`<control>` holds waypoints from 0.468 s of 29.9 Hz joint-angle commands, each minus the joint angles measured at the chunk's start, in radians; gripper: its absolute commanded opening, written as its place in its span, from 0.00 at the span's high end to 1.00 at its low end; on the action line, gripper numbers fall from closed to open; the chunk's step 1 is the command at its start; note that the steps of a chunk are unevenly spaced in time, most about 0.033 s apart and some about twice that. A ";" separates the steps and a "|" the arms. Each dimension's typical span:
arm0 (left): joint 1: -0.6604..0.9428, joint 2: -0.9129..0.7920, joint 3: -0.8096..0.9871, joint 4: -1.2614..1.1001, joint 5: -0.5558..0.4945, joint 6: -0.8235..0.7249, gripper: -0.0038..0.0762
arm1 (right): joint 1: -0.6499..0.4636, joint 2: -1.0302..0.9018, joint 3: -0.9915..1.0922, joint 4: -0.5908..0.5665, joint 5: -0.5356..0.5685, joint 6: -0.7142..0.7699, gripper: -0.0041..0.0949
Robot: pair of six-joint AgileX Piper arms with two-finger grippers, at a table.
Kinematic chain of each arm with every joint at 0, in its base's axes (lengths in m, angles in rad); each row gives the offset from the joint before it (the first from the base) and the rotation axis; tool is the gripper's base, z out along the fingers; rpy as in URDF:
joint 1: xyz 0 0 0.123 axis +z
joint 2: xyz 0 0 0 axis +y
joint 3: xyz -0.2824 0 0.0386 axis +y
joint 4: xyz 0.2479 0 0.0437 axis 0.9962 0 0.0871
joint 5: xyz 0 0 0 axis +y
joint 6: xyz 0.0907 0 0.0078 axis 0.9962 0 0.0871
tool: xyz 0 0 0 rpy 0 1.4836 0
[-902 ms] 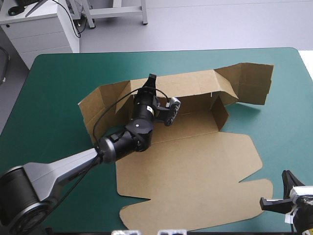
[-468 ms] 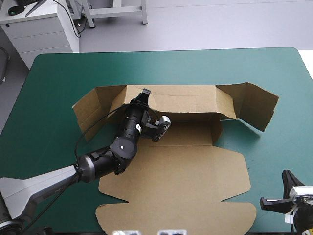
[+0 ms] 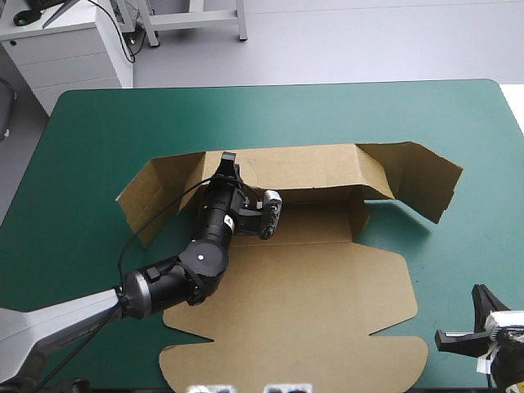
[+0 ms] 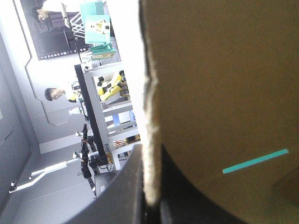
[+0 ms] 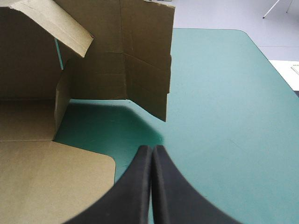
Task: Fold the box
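The brown box (image 3: 327, 303) lies mid-table, its lid flat toward the near edge. Its back wall (image 3: 311, 168) stands raised, with a side flap angled out at each end: the left flap (image 3: 155, 192) and the right flap (image 3: 426, 184). My left gripper (image 3: 228, 160) is shut on the back wall's top edge near its left end. In the left wrist view the board's raw edge (image 4: 150, 140) runs between the black fingers (image 4: 124, 196). My right gripper (image 5: 152, 154) is shut on nothing, well above the cover at the near right corner (image 3: 483, 327), ahead of it the right flap (image 5: 140, 60).
Teal-green cover (image 3: 393, 110) shows between the box and the table's far edge, and to the right of the right flap (image 5: 224, 116). The left arm (image 3: 164, 282) lies across the lid's left part.
The left gripper has drawn the box toward the near edge and to the left. The back wall now stands straighter and the side flaps have swung. The right gripper has not moved.
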 commanded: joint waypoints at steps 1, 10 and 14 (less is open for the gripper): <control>-0.006 -0.039 -0.019 0.016 0.072 -0.016 0.96 | -0.010 0.023 -0.025 -0.006 -0.072 -0.007 0.98; -0.014 -0.039 -0.019 0.035 0.081 -0.016 0.96 | -0.010 0.047 -0.036 -0.012 -0.053 -0.007 0.98; -0.014 -0.039 -0.019 0.033 0.077 -0.016 0.96 | -0.010 0.174 -0.117 -0.003 -0.004 -0.004 0.98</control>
